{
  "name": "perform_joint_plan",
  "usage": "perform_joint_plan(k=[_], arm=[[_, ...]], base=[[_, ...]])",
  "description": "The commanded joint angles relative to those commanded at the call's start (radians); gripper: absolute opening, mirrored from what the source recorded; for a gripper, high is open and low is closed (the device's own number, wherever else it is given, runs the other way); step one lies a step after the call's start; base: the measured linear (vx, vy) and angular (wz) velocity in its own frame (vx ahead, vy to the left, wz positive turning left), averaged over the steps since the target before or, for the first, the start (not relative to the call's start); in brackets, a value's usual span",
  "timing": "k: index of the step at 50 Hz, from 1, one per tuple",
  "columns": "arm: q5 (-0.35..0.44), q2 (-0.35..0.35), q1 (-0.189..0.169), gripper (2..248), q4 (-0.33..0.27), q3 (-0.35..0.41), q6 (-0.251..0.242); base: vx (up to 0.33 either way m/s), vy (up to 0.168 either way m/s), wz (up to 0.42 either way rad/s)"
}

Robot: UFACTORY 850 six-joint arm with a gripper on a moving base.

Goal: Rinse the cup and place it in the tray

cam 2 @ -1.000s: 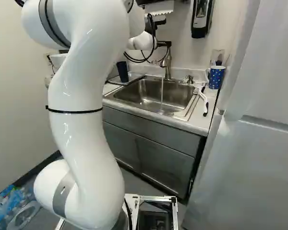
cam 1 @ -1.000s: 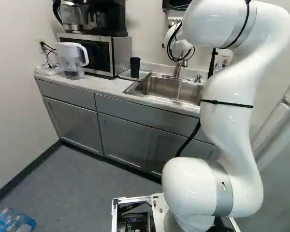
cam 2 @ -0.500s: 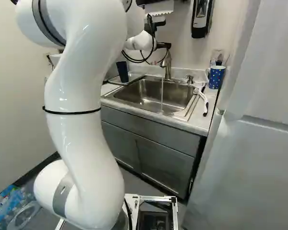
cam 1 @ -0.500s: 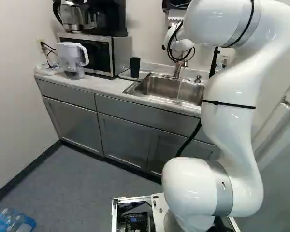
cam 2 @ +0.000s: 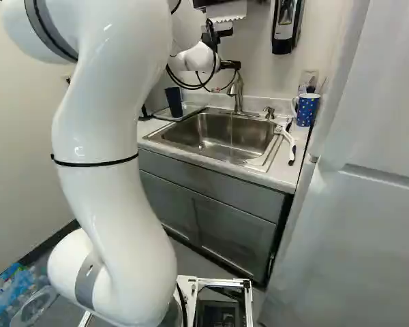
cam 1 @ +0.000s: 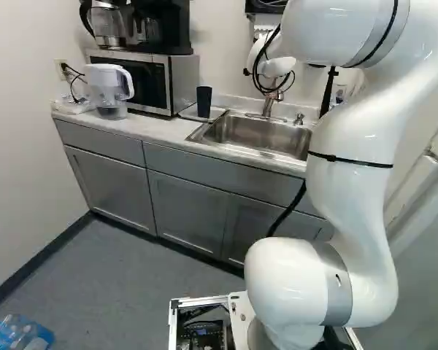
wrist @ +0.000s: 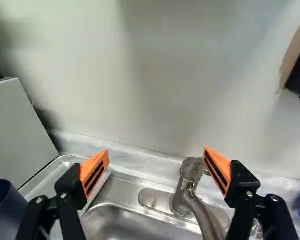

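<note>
Pincer (cam 2: pixel 228 76) fingers stand wide apart above the back of the sink, with the faucet (wrist: pixel 192 172) ahead between them, closer to one finger; I cannot tell whether they touch it. Biggest of all is the white arm (cam 2: pixel 109 177), bent over and reaching toward the sink. A white fridge (cam 2: pixel 368 218) fills the right of the right base view. Gray cabinets (cam 1: pixel 182 211) carry the pale worktop (cam 1: pixel 157 130), and the steel sink (cam 2: pixel 249 139) is set into it. At the left of the left base view, a microwave (cam 1: pixel 181 80) bears a black coffee maker (cam 1: pixel 160 29). Between microwave and sink lies a metal tray (wrist: pixel 52 177). Beside the microwave stands a clear pitcher (cam 1: pixel 106 86) with a white handle. The dark cup (cam 2: pixel 174 101) is upright on the tray. Across the sink, a blue spotted mug (cam 2: pixel 309 109) stands on the worktop, and near it lies a white-and-black brush (cam 2: pixel 288 144).
</note>
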Motion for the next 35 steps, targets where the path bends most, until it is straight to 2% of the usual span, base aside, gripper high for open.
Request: perform_joint_plan(k=[35], arm=[[-0.032, 0.069, 0.007, 247, 0.0, 0.079, 0.0]], base=[[0.0, 0.0, 0.0]])
